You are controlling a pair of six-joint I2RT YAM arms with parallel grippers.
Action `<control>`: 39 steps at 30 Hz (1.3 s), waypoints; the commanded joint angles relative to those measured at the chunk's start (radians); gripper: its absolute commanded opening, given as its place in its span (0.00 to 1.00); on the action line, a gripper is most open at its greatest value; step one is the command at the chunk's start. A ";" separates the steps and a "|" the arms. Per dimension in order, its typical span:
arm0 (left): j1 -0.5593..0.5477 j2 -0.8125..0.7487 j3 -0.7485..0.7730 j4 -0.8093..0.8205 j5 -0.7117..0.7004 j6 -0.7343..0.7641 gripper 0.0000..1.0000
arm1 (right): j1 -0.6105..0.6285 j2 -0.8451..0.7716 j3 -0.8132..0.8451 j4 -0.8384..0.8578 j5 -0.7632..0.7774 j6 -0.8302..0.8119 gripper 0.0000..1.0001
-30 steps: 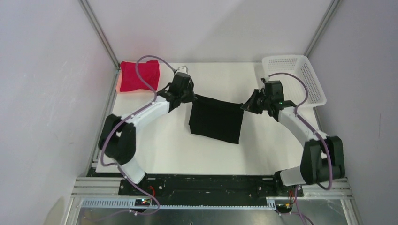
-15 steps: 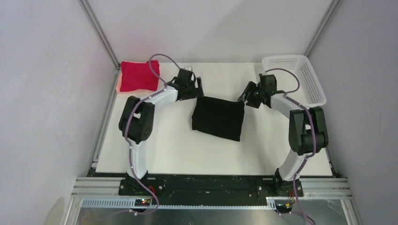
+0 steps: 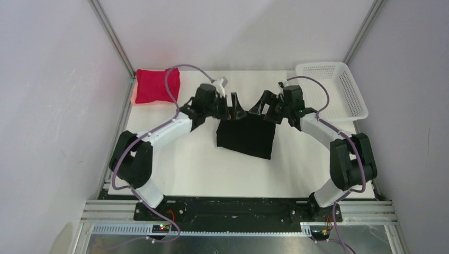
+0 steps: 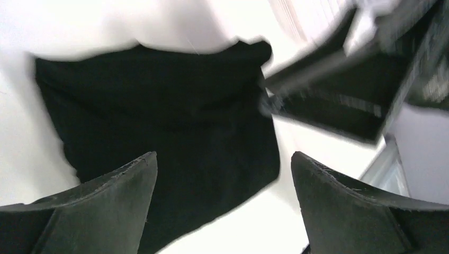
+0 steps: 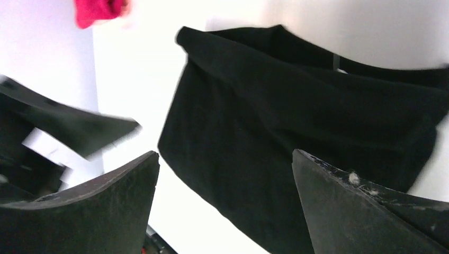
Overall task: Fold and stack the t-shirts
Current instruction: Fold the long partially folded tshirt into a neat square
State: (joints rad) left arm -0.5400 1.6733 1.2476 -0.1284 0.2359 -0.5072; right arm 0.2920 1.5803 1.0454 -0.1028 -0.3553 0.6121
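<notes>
The black t-shirt (image 3: 245, 136) lies folded in a rough square on the white table, also filling the left wrist view (image 4: 159, 121) and the right wrist view (image 5: 296, 132). The red t-shirt (image 3: 157, 85) lies folded at the far left corner, its edge showing in the right wrist view (image 5: 100, 11). My left gripper (image 3: 234, 108) hovers open over the black shirt's far left edge (image 4: 223, 156), nothing between its fingers. My right gripper (image 3: 260, 108) hovers open over the far right edge (image 5: 225, 153), also empty. The two grippers face each other closely.
A white mesh basket (image 3: 339, 87) stands at the far right corner of the table. The white table (image 3: 196, 164) is bordered by metal frame rails and grey walls on three sides.
Both grippers have opened and let go of the black shirt's far corners. The shirt has settled flat. Both arms have swung inward toward each other above its far edge.
</notes>
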 commanded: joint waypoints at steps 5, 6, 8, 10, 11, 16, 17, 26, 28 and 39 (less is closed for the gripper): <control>-0.061 0.025 -0.261 0.219 0.207 -0.055 1.00 | 0.009 0.238 0.065 0.297 -0.220 0.128 0.99; -0.059 0.032 -0.272 0.219 0.190 -0.048 1.00 | 0.006 0.258 0.099 0.288 -0.202 0.120 0.99; -0.050 0.052 -0.307 0.219 0.144 -0.030 1.00 | -0.012 0.337 0.157 0.236 -0.143 0.090 0.99; -0.040 0.077 -0.331 0.215 0.101 -0.022 1.00 | -0.034 0.392 0.189 0.219 -0.109 0.077 0.99; -0.038 0.093 -0.346 0.211 0.085 -0.019 1.00 | -0.050 0.409 0.193 0.222 -0.100 0.079 0.99; -0.040 0.119 -0.419 0.209 0.078 -0.026 1.00 | -0.104 0.483 0.208 0.245 -0.119 0.104 0.99; -0.041 0.107 -0.430 0.210 0.080 -0.025 1.00 | -0.115 0.486 0.213 0.242 -0.121 0.095 0.99; -0.047 -0.082 -0.330 0.210 0.074 -0.032 1.00 | -0.126 0.299 0.266 0.039 -0.247 -0.016 0.99; -0.028 -0.112 -0.278 0.191 0.089 -0.016 1.00 | -0.125 0.207 0.205 0.038 -0.284 0.000 0.99; 0.086 0.154 0.016 0.176 0.251 -0.052 1.00 | 0.013 -0.189 -0.301 0.235 -0.256 0.105 0.99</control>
State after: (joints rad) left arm -0.4473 1.7058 1.1900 0.0658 0.4126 -0.5499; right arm 0.2646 1.4139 0.8600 0.0689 -0.5991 0.6727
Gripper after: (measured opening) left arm 0.996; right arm 0.993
